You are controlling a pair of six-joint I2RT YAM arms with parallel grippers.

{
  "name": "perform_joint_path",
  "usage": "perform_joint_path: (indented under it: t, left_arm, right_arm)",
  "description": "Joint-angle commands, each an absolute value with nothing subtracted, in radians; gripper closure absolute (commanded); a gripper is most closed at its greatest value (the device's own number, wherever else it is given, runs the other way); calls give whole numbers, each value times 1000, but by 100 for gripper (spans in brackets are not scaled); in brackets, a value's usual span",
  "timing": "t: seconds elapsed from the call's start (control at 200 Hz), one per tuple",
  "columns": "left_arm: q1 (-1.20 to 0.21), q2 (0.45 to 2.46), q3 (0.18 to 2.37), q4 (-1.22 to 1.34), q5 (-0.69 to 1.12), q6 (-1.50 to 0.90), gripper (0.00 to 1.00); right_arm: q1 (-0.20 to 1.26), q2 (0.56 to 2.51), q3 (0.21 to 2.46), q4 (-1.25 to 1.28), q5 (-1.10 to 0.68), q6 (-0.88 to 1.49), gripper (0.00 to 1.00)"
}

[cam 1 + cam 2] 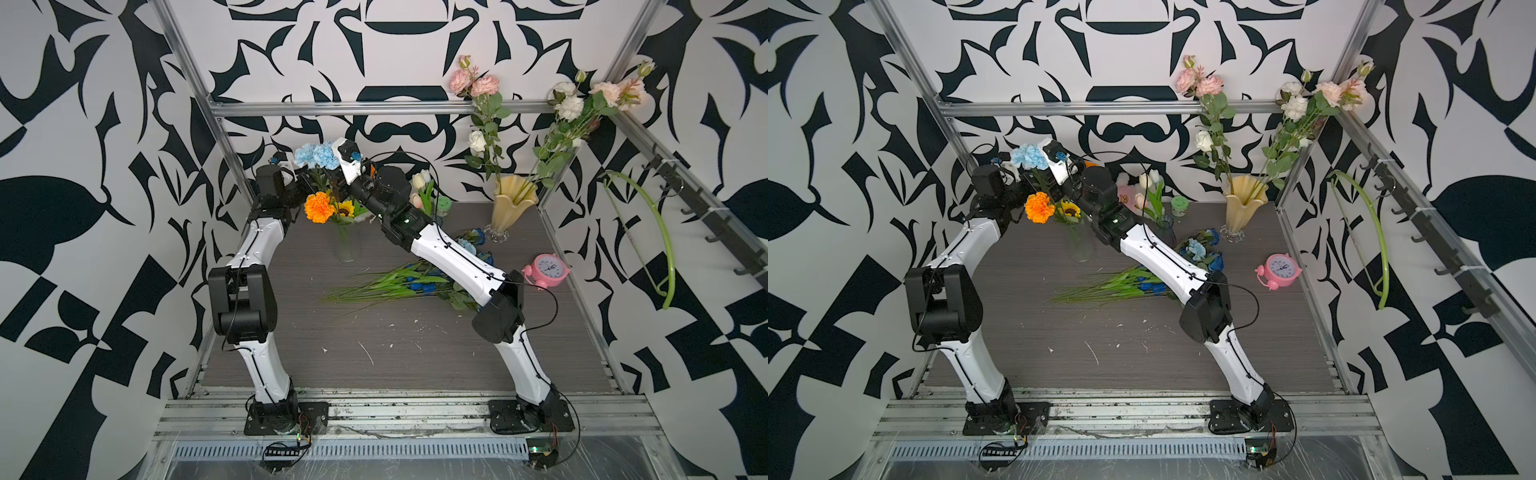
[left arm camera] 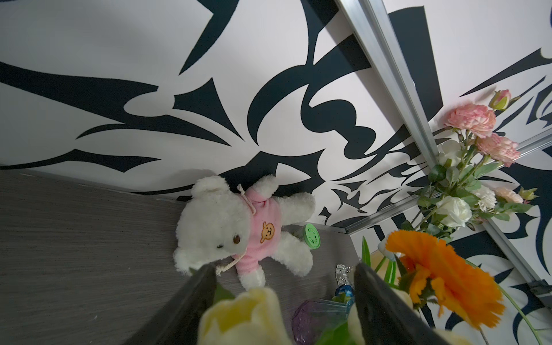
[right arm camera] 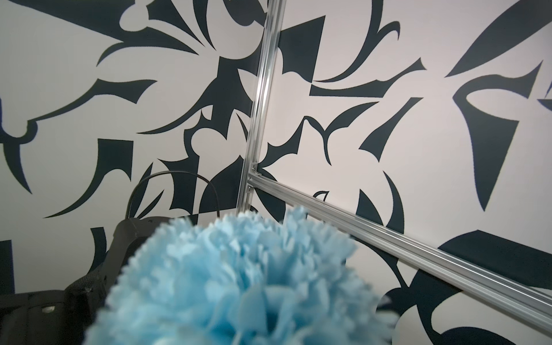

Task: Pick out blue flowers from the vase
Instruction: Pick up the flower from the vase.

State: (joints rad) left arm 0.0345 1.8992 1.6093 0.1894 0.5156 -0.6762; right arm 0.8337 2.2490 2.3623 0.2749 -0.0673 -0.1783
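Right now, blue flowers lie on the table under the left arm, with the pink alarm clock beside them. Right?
No: the blue flowers lie under the right arm, not the left, as both top views show. The pink alarm clock does stand beside them.

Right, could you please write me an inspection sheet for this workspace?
Surface: grey tabletop, white scraps scattered.
Job's things: pale-blue carnations high above the clear vase; other blue flowers lying on the tabletop.
Clutter: pink alarm clock, teddy bear, cream vase of pink and white blooms.
End effectors: left end effector open; right end effector by the carnation stems, state hidden.
Cables: black cable looping off the right arm.
Surroundings: patterned walls, aluminium frame, green hanger.
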Motion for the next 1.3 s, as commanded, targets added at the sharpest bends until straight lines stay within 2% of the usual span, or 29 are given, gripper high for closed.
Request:
perform_joint_path:
  t: [0.0, 0.065, 0.135, 0.21, 0.32, 0.4, 0.49, 0.62, 0.89, 1.065, 1.2, 1.295]
  left_arm:
    - [38, 1864, 1621, 182, 527, -664, 24]
    - [37, 1867, 1626, 183, 523, -667, 23]
    - [37, 1870, 1629, 183, 522, -668, 24]
    - [37, 1874, 1629, 183, 522, -670, 24]
    - [37, 1873, 1620, 183, 518, -670, 24]
    - [37, 1869, 1612, 180, 509, -663, 24]
    - [37, 1869, 1608, 175, 503, -658, 24]
    - [37, 1873, 1605, 174, 500, -657, 24]
    - [38, 1873, 1602, 164, 497, -644, 23]
    - [40, 1857, 1588, 163, 499, -638, 24]
    - [46, 1847, 1583, 158, 506, -637, 24]
    - [49, 1833, 1581, 142, 511, -624, 24]
  right_arm:
    - [836, 2210, 2347, 313, -77, -166, 71]
    - [835, 2201, 2338, 308, -84, -170, 67]
    - [836, 2183, 2310, 320, -85, -174, 67]
    - [835, 2162, 2282, 352, -80, -175, 75]
    - [834, 2149, 2289, 363, -79, -176, 81]
    - [834, 2148, 2328, 353, -87, -180, 85]
    - [834, 2149, 2391, 334, -107, -177, 95]
    - [834, 2137, 2461, 317, -122, -165, 100]
    - [834, 2048, 2521, 320, -95, -82, 100]
    - [834, 1883, 2371, 376, -81, 20, 100]
    - [828, 1659, 2069, 504, 6, 157, 100]
    - [763, 1484, 1826, 565, 115, 306, 100]
